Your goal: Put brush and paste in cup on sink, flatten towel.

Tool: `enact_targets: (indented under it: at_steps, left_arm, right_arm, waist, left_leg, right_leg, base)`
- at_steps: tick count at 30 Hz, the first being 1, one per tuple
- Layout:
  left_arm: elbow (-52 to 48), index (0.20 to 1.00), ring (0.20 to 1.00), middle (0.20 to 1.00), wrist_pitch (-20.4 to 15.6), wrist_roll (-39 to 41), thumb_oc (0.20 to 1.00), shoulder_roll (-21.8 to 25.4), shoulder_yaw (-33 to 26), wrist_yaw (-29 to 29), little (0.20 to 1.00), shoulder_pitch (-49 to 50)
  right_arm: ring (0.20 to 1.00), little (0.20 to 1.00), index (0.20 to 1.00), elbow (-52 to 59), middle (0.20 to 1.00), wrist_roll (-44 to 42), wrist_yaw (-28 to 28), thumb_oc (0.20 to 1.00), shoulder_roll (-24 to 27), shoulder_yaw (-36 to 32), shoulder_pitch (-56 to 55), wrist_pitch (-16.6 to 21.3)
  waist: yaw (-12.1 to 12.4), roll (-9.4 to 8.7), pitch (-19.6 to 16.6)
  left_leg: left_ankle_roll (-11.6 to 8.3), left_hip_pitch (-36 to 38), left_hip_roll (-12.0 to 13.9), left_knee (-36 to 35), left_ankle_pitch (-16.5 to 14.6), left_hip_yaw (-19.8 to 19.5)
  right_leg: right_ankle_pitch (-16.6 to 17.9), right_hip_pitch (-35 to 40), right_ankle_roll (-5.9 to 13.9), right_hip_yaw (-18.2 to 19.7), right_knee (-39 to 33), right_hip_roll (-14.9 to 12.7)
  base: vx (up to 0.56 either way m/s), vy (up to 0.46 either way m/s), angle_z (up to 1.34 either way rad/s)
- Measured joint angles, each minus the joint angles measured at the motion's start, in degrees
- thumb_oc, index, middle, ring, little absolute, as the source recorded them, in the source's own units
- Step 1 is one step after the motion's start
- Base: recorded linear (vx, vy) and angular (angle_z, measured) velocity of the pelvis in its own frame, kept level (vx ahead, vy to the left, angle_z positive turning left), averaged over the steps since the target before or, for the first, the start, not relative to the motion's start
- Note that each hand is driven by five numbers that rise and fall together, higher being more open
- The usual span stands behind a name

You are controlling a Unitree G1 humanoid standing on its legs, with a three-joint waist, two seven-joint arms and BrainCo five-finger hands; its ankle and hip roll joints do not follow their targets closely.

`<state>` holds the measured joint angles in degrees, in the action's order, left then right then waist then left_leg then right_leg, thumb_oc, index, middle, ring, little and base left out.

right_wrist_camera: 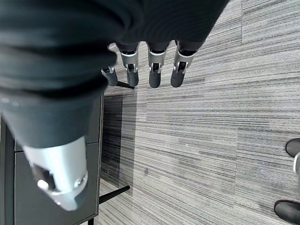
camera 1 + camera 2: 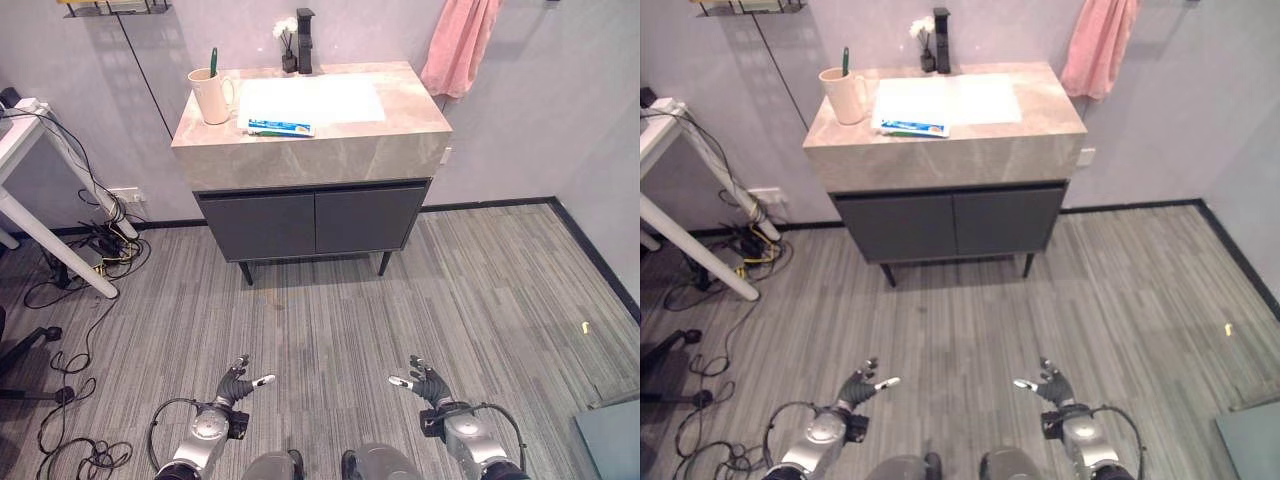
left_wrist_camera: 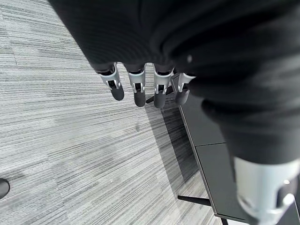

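A cream cup (image 2: pixel 211 96) stands at the left of the stone sink counter (image 2: pixel 330 150) with a green-handled brush (image 2: pixel 213 60) upright inside it. A blue and white paste tube (image 2: pixel 280 127) lies flat on the counter just right of the cup, at the front of the white basin (image 2: pixel 310 98). A pink towel (image 2: pixel 458 45) hangs bunched on the wall to the right of the sink. My left hand (image 2: pixel 236 384) and right hand (image 2: pixel 424 382) hover low over the floor, far in front of the sink, both open and holding nothing.
A black tap (image 2: pixel 304 40) and a small vase of white flowers (image 2: pixel 286 42) stand at the back of the sink. Dark cabinet doors (image 2: pixel 315 222) sit under the counter. A white desk (image 2: pixel 30 180) with tangled cables (image 2: pixel 100 245) stands at the left.
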<state>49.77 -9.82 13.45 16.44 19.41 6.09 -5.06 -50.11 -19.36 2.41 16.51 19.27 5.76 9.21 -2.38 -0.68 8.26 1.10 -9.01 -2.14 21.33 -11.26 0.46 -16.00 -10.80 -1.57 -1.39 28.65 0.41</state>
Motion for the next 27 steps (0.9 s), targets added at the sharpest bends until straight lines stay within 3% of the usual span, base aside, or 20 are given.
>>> enact_targets:
  at_steps: [16, 19, 21, 22, 23, 25, 27]
  left_arm:
    - [1.14, 1.000, 1.000, 1.000, 0.10, 0.09, 1.000, -1.01, 2.12, -0.14, 1.000, -0.25]
    - [1.13, 1.000, 1.000, 1.000, 0.12, 0.09, 1.000, -1.03, 2.16, -0.14, 1.000, -0.28]
    - [1.57, 1.000, 1.000, 1.000, 0.15, 0.10, 1.000, -1.00, 2.30, -0.19, 1.000, -1.76]
    - [1.86, 1.000, 1.000, 1.000, 0.14, 0.10, 1.000, -1.01, 2.31, -0.19, 1.000, -2.15]
    - [1.88, 1.000, 1.000, 1.000, 0.13, 0.18, 1.000, -1.06, 2.30, -0.16, 1.000, -2.22]
    - [1.83, 1.000, 1.000, 1.000, 0.06, 1.88, 1.000, -1.08, 2.08, -0.05, 1.000, -2.53]
    - [1.98, 1.000, 1.000, 1.000, 0.04, 2.33, 1.000, -0.95, 1.90, 0.06, 1.000, -2.36]
  right_arm:
    - [1.000, 1.000, 1.000, -0.27, 1.000, 2.16, 1.28, 1.000, 0.38, 0.04, 1.74, -0.13]
    - [1.000, 1.000, 1.000, -0.18, 1.000, 2.18, 1.30, 1.000, 1.19, 1.09, 1.83, -0.18]
    - [1.000, 1.000, 1.000, -0.26, 1.000, 2.18, 1.27, 1.000, 1.62, 1.22, 1.82, -0.26]
    - [1.000, 1.000, 1.000, -0.19, 1.000, 2.15, 1.17, 1.000, 1.77, 1.47, 1.78, -0.37]
    - [1.000, 1.000, 1.000, 0.00, 1.000, 2.14, 1.16, 1.000, 2.02, 1.52, 1.71, -0.35]
    - [1.000, 1.000, 1.000, 0.02, 1.000, 2.13, 1.41, 1.000, 2.48, 1.24, 1.88, -0.40]
    - [1.000, 1.000, 1.000, 0.04, 1.000, 2.10, 1.73, 1.000, 2.54, 1.19, 2.17, -0.42]
  waist:
    - [-0.05, 0.38, 0.16]
    - [0.07, 1.08, 0.67]
    - [-0.10, 0.51, 2.00]
    - [1.17, 0.20, 2.78]
    - [1.26, 0.08, 3.17]
    - [1.10, -0.16, 5.00]
    - [1.39, 0.26, 6.14]
  left_leg:
    - [-1.17, 0.60, 0.81, -2.81, 1.34, -0.05]
    - [-2.45, 0.53, 1.68, -2.91, 2.20, -0.07]
    - [-4.98, -4.59, 1.45, 6.39, 3.88, -0.41]
    - [-6.90, -7.17, 1.42, 10.98, 7.07, -0.93]
    - [-7.66, -7.81, 0.78, 12.69, 7.98, -1.62]
    - [-7.71, -11.01, 1.54, 16.32, 9.94, -0.48]
    - [-7.05, -13.56, 1.95, 12.71, 9.63, 0.13]
  right_leg:
    - [0.34, -0.42, -0.96, 0.12, -1.00, 0.84]
    - [0.37, -0.07, -1.33, -0.04, -2.14, 2.15]
    - [1.07, 0.37, -2.64, -0.78, -3.01, 1.30]
    - [1.62, 1.25, -3.35, -0.62, -3.71, 1.91]
    - [1.34, 1.89, -3.20, -0.72, -4.40, 1.37]
    - [1.68, 3.93, -4.58, -1.16, -6.52, 1.23]
    - [2.14, 5.07, -4.82, -1.93, -8.30, 1.87]
  base:
    - [0.02, -0.045, -0.01]
    - [0.04, -0.134, 0.02]
    - [0.05, -0.099, 0.19]
    - [0.12, -0.065, 0.11]
    - [0.16, -0.032, 0.17]
    - [0.10, -0.002, 0.26]
    - [0.31, 0.045, 0.14]
